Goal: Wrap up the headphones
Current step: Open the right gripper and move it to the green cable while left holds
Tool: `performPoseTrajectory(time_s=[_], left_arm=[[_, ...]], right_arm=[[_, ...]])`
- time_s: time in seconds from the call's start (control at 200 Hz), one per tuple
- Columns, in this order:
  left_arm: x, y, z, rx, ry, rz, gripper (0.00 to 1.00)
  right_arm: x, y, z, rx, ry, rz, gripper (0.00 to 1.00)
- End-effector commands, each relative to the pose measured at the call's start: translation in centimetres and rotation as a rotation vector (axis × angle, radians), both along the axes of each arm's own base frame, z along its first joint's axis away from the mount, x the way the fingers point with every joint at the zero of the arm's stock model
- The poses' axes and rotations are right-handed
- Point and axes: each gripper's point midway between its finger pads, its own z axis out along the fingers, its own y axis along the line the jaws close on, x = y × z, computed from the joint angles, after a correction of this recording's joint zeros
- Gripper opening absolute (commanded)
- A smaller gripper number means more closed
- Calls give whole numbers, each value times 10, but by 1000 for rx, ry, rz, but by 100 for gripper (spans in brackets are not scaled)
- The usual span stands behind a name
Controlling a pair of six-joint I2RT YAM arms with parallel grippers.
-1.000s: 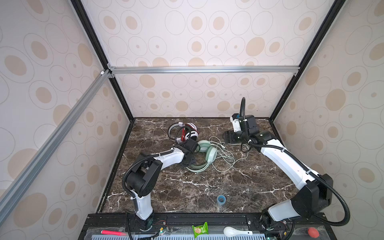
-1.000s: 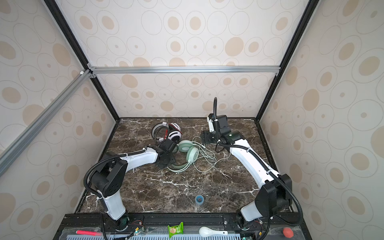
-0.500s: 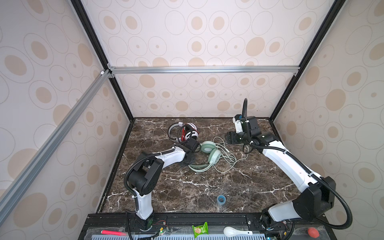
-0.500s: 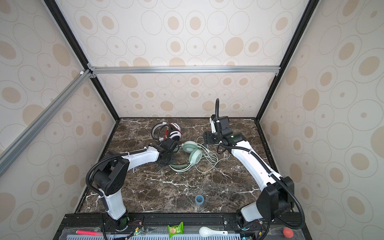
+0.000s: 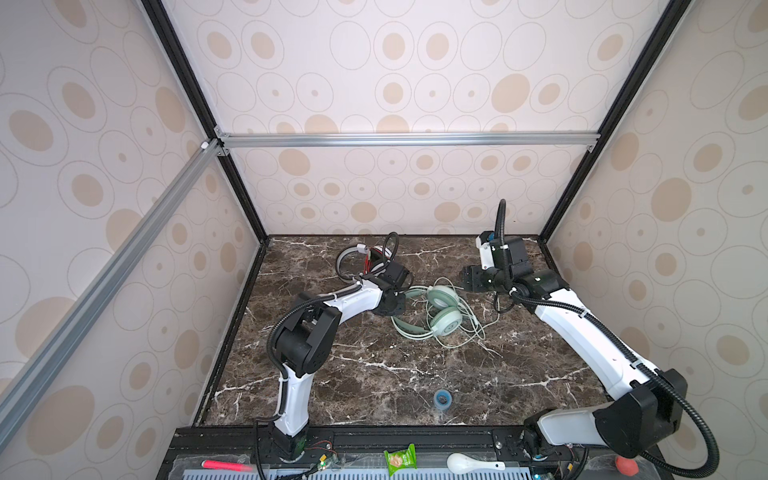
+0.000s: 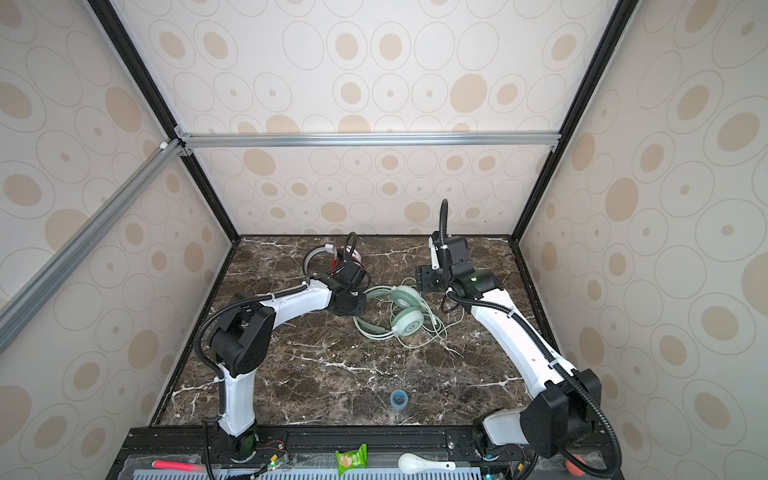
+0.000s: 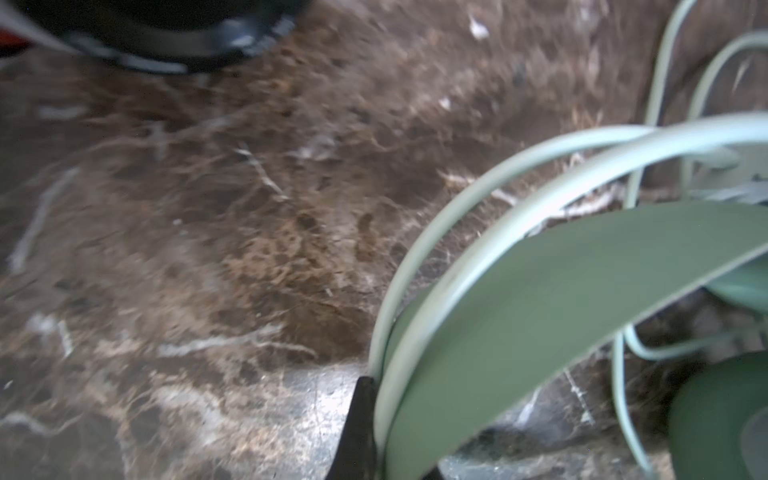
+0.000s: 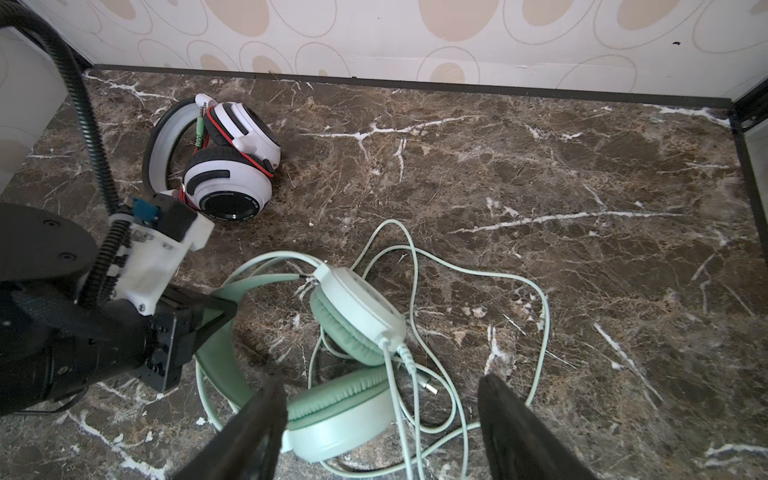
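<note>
The left fingers (image 8: 205, 318) are clamped shut on the flat headband (image 8: 216, 361) of the pale mint-green plastic headphones (image 5: 440, 316), at the band's 9 o'clock end in both top views. The left wrist view shows the band and the thin mint bars of its frame coming straight out of the closed black tips. The two padded ear cups lie on the dark brown marble desk (image 5: 374, 374) just toward 3 o'clock of that grip, with the cord in loose loops spreading toward 4 o'clock.

The right fingers (image 8: 511, 419) stand wide apart and hold nothing. They are at about 1 o'clock of the cups, seemingly raised clear of them, though the height is hard to judge.

The white plastic headphones with black ear pads (image 8: 232, 166), a red cord running round the cups, lie at 11 o'clock of the mint pair, near the back wall. A small blue roll (image 5: 441, 398) sits at 6 o'clock, well apart.
</note>
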Motion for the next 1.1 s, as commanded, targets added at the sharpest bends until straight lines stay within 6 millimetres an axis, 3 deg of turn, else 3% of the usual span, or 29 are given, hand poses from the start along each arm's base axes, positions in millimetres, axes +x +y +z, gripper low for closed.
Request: performPoseTrajectory(time_s=[0.0, 0.165, 0.285, 0.425, 0.61, 0.965, 1.095], left_arm=[[-3, -13, 11, 18, -16, -184, 0], [1, -2, 5, 92, -48, -223, 8], [6, 5, -5, 135, -13, -184, 40], [8, -1, 4, 69, -13, -96, 58], [6, 3, 16, 14, -12, 31, 59], [-20, 16, -4, 130, 62, 127, 57], [-22, 13, -13, 171, 72, 118, 51]], right_arm=[[-4, -6, 2, -7, 7, -20, 75], [-3, -5, 3, -1, 9, -19, 74], [-1, -2, 3, 4, 12, -11, 74], [2, -1, 3, 7, 13, -10, 74], [2, 0, 0, 13, 15, -9, 73], [3, 3, -8, 24, 19, -2, 73], [3, 3, -9, 22, 18, 3, 73]])
